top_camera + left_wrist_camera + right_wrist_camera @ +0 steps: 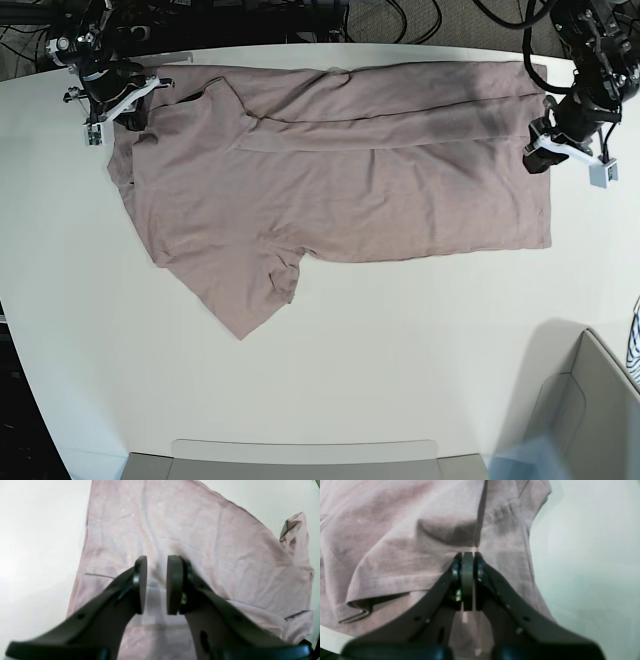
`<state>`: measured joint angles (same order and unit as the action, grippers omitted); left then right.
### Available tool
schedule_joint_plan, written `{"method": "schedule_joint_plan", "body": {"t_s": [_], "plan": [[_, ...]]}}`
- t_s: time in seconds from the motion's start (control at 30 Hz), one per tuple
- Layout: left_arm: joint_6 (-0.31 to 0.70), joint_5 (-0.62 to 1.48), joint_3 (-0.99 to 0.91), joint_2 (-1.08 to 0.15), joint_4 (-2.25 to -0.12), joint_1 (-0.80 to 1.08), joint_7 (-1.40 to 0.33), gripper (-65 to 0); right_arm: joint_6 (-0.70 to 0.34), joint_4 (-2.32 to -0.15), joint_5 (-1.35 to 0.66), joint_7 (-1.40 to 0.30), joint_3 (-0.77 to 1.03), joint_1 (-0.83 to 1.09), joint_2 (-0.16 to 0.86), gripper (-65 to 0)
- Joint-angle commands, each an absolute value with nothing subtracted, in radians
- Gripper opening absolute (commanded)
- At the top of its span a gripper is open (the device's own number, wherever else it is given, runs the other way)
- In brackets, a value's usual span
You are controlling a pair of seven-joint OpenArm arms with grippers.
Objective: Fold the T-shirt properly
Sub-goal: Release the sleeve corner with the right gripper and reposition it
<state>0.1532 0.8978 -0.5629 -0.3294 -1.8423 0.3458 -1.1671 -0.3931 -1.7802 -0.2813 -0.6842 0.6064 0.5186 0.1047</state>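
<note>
White bench (400, 340), matte, evenly lit; soft shadow patch near its lower right. Black cables (400, 18) tangled over dark floor beyond the far edge. Grey bin (575, 420) at lower-right corner, a striped cloth (634, 350) just beside it. Grey tray rim (300, 452) along near edge.

The T-shirt (190, 542) runs off the left wrist view's top and bottom edges, and off the right wrist view's top and left. Right gripper (468, 580) covers the cloth behind it — whether fabric sits between its pads can't be told.
</note>
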Motion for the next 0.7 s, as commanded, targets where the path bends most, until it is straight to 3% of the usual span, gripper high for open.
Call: {"method": "schedule_joint_plan", "body": {"t_s": [0.0,0.67], "plan": [[0.154,0.912,-0.568,-0.343,-1.856,0.341,-1.155,-51.1,-0.398,-1.801,-0.289,-0.670,0.610,0.519,0.113,-65.0],[0.154,0.912,-0.568,-0.343,-1.856,0.341,-1.155,-51.1,-0.398,-1.989,-0.317,-0.671,0.616,0.650,0.067,-65.0]]}}
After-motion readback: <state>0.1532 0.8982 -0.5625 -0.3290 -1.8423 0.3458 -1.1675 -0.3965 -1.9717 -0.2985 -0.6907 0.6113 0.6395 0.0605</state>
